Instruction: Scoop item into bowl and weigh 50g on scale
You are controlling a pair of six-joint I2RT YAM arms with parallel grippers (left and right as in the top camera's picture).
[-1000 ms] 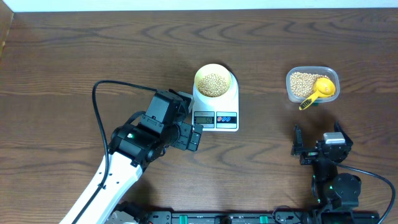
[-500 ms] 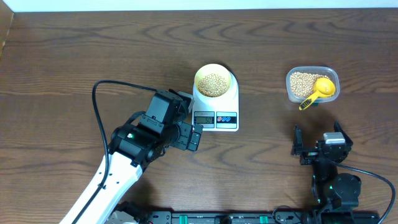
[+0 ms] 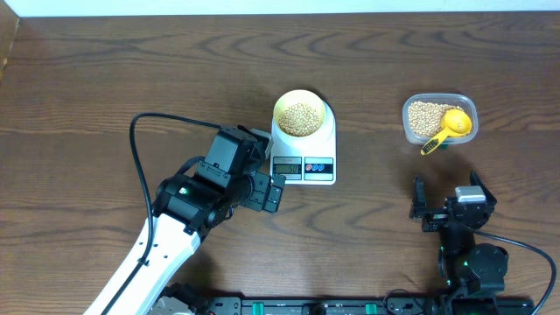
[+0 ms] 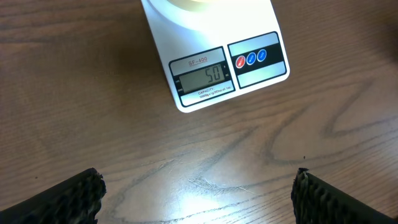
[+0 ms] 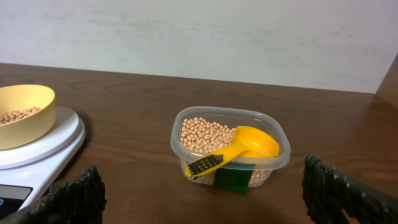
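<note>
The white scale [image 3: 330,144] stands mid-table with the pale yellow bowl [image 3: 323,108] on its platform, filled with tan beans [image 3: 300,117]. In the left wrist view its display [image 4: 202,78] reads 50. My left gripper [image 3: 271,166] hovers open just left of the display, with bare wood between its fingers [image 4: 68,199]. My right gripper [image 3: 448,197] is open well above the table, in front of the clear tub [image 3: 437,98], and holds nothing. More beans [image 5: 205,134] and a yellow scoop [image 5: 249,143] lie in that tub. The bowl [image 5: 22,121] shows at the right wrist view's left.
A green label [image 5: 231,179] is stuck on the front wall of the tub [image 5: 180,143]. The left arm's black cable [image 3: 136,162] loops over the table to the left. A pale wall runs behind the far table edge [image 5: 199,78].
</note>
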